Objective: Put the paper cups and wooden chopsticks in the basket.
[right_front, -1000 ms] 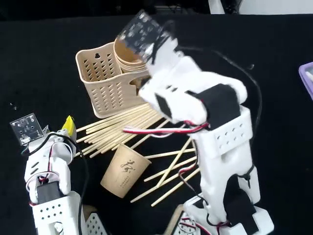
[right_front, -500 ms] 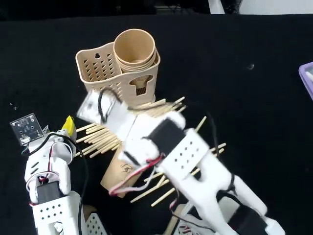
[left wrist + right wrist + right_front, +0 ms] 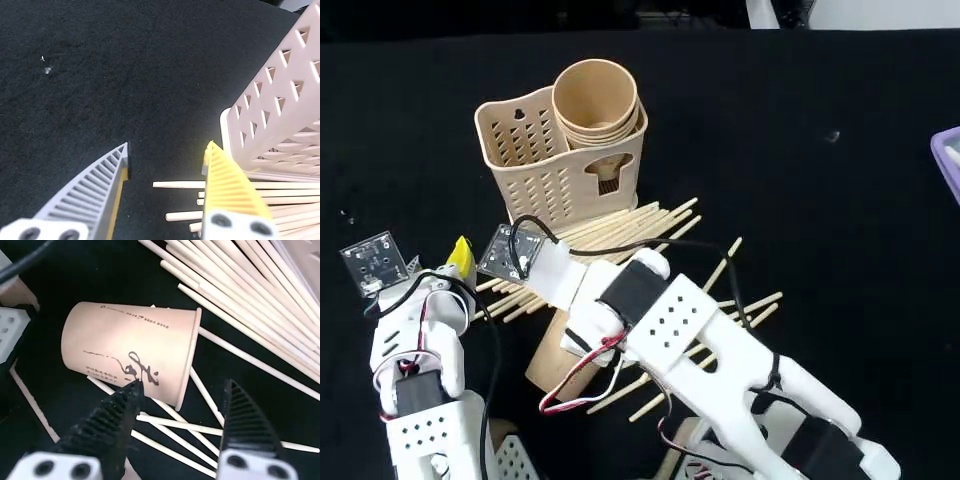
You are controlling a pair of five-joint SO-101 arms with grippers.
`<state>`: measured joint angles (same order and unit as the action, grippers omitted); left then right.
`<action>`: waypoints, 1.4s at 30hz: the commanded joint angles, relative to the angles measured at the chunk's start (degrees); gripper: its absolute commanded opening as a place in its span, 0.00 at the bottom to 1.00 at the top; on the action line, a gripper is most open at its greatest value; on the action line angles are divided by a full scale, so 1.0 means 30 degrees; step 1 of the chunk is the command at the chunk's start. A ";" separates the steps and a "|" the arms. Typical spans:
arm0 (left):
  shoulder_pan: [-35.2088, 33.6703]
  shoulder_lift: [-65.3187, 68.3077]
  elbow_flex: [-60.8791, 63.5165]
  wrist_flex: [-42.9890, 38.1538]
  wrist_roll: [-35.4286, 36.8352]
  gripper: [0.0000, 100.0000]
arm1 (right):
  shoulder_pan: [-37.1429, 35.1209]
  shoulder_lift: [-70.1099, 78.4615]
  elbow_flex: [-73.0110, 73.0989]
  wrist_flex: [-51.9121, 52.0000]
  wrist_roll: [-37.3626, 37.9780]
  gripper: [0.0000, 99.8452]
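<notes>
The right arm (image 3: 720, 350) lies stretched low, reaching in from well in front of the basket (image 3: 535, 185), with its wrist (image 3: 620, 295) bent down just short of it. The right gripper (image 3: 182, 386) points downward, jaws spread wide (both fingers dark and ribbed). The left arm (image 3: 420, 340) stands folded and upright, in front of the basket and off to one side. The left gripper (image 3: 167, 149) tilts down beside the basket's wall, jaws parted and holding nothing.

Bright, even light; black table (image 3: 840, 200) reads dark, matte; pale basket (image 3: 555, 185), chopsticks (image 3: 640, 222) stand out strongly.
</notes>
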<state>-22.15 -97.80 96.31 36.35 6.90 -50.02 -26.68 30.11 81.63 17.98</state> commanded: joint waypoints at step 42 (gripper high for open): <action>-0.0132 -0.0205 0.0454 0.0059 -0.0176 0.24 | -0.0469 0.0190 0.2418 -0.2139 -0.0615 0.25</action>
<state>-22.15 -97.80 96.31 36.35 6.90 -50.55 -26.15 38.02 76.00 16.84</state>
